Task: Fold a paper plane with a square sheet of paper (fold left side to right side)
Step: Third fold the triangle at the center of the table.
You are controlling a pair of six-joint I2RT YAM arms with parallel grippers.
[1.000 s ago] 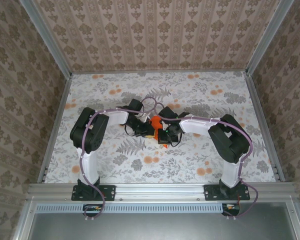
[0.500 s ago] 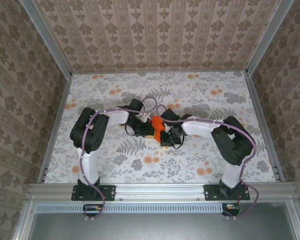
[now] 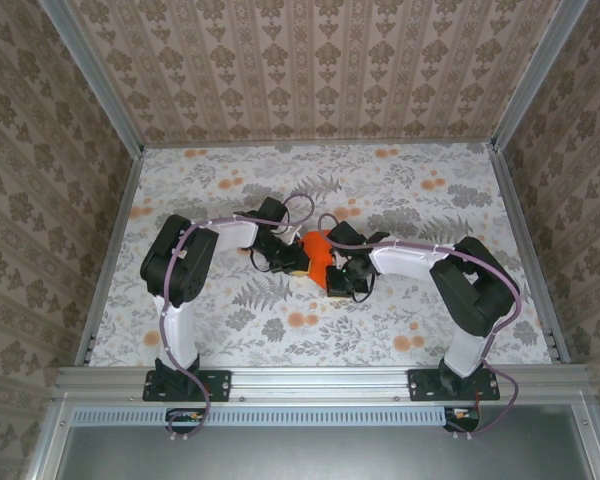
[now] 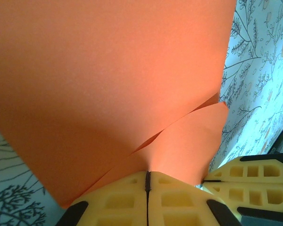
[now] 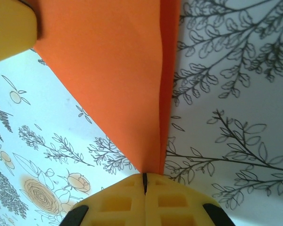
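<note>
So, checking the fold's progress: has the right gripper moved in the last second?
Yes: the right gripper slid slightly right, away from the printed orange flowers near it.

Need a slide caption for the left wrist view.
Left gripper shut on a folded bright orange paper sheet, floral-print table behind.

One square sheet of paper [image 3: 318,252], bright orange and creased, lies near the middle of the one table [image 3: 410,190]. Two arms stand at the near edge: one left arm [image 3: 180,265] and one right arm [image 3: 470,290]. Each carries one gripper, so two in all: the left gripper [image 4: 146,181] and the right gripper [image 5: 144,179]. Each gripper has two yellow fingers [image 4: 118,202], four altogether. Three patterned walls [image 3: 320,70] enclose the table: one left, one far, one right.
</note>
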